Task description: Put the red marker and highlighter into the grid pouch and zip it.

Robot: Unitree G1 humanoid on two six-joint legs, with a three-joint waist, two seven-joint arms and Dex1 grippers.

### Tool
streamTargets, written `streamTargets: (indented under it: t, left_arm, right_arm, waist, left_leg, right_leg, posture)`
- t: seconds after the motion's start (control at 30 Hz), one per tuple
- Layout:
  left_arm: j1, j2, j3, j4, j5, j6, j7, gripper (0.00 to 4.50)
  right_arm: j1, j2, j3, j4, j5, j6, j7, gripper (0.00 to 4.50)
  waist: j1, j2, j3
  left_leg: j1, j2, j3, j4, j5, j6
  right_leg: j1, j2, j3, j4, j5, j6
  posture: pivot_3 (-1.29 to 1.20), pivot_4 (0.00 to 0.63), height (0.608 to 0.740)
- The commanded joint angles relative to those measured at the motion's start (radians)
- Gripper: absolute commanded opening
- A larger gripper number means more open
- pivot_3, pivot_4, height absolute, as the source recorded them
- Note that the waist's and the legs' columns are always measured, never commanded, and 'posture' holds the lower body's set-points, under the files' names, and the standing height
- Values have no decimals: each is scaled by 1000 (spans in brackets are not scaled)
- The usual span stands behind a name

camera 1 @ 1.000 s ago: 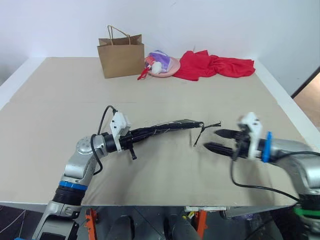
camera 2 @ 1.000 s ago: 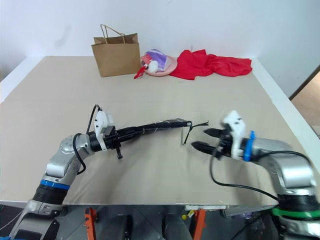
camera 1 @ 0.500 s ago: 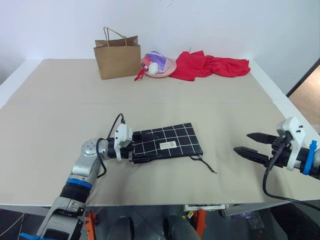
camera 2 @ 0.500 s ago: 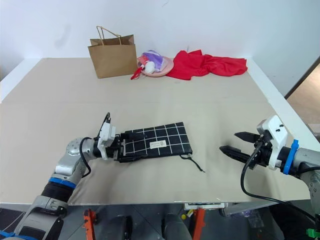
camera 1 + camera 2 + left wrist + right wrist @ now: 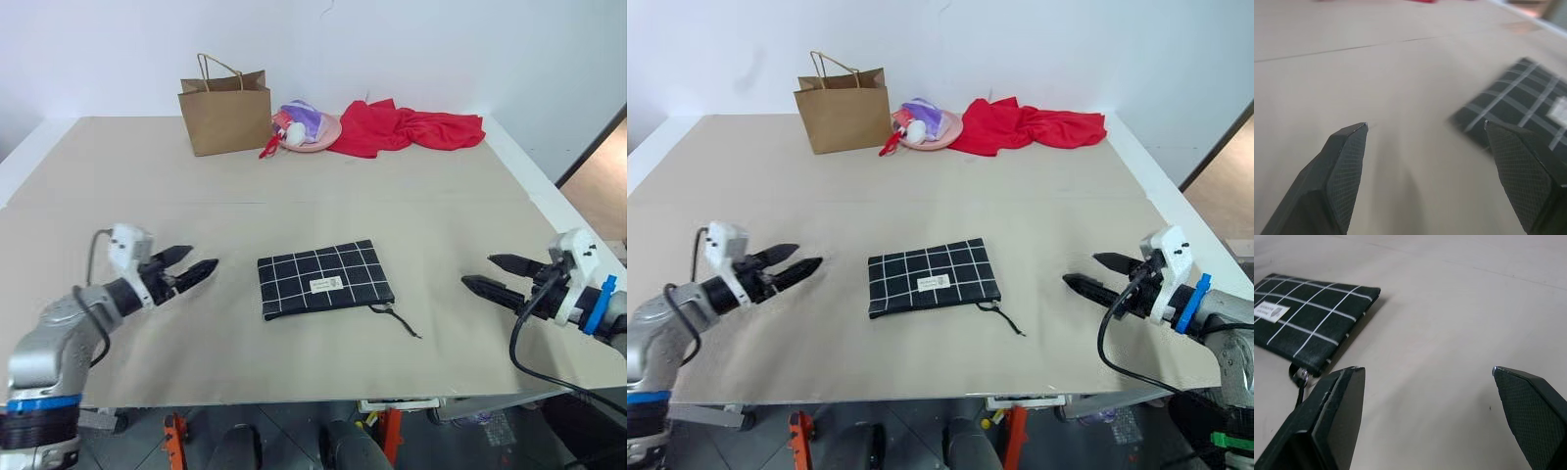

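**A:** Where is the grid pouch (image 5: 324, 279), and what are the two pincers doing?

**B:** The pouch lies flat near the middle of the beige desk (image 5: 323, 196), its small white label facing up. Its black pull cord (image 5: 399, 320) trails off the near right corner. The left pincer (image 5: 194, 267) hovers well to the pouch's left, fingers spread and empty. The right pincer (image 5: 487, 273) hovers well to its right, also spread and empty. Neither touches the pouch.

**A:** How would the pouch handle?

**B:** It looks like soft, thin fabric, so probably light and floppy, sagging if lifted by one edge. An edge or corner seems the best place to pinch, with the cord as the handle for the zipper. Whether the zipper is closed cannot be told, and the marker and highlighter cannot be made out.

**A:** Do the views differ?

**B:** The head views take in the far edge of the desk: a brown paper bag (image 5: 224, 103), a pink plate (image 5: 328, 137) of small items, and a red cloth (image 5: 411, 127). The right wrist view shows the pouch's corner with the cord's metal ring (image 5: 1302, 377) up close. The left wrist view shows the opposite corner, blurred.
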Motion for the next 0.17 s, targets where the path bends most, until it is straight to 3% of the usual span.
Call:
streamTargets:
  t: [0.03, 0.17]
  left_arm:
    - [24, 23, 74, -58, -43, 30, 27, 3931]
    - [58, 20, 106, -77, -70, 50, 47, 3931]
  right_arm:
    - [-45, 9, 8, 24, -7, -31, -9, 4500]
    - [-89, 27, 42, 52, -18, -38, -16, 4500]
  waist:
    - [0, 0, 0]
    - [1, 0, 0]
  left_leg:
    - [0, 0, 0, 0, 0, 0]
    - [0, 0, 1, 0, 0, 0]
  right_leg:
    - [0, 0, 0, 0, 0, 0]
    - [0, 0, 0, 0, 0, 0]
  posture:
    - [0, 150, 740]
    - [0, 150, 740]
